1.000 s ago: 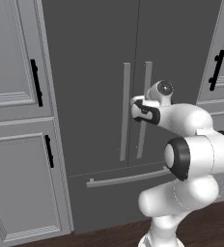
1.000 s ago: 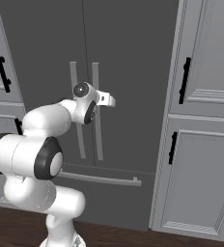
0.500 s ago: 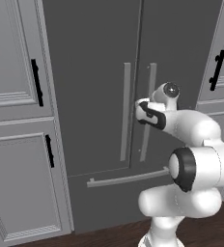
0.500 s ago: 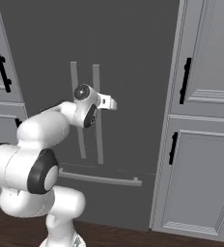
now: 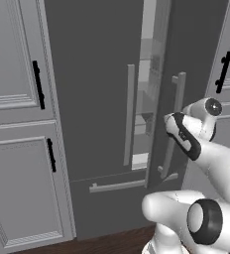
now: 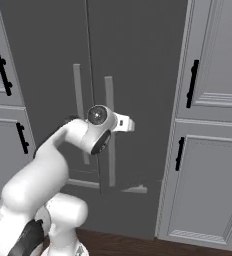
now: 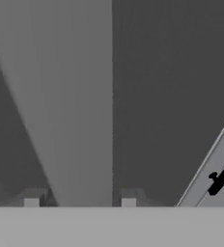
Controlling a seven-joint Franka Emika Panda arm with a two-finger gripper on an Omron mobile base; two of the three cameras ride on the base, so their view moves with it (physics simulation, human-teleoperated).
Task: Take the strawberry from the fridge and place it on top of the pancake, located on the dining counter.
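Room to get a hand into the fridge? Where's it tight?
Only a narrow vertical slit between the left door edge and the ajar right door, shelves behind it. Tight at the right door handle, where the gripper sits.

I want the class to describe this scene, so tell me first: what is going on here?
A white robot arm is working at the fridge, with its end effector at the right door's long vertical handle. In the left base view that right door stands ajar, and a strip of pale interior with shelves shows through the gap. In the hand view the handle runs between the two finger tips. Light grey cabinets flank the fridge on both sides.
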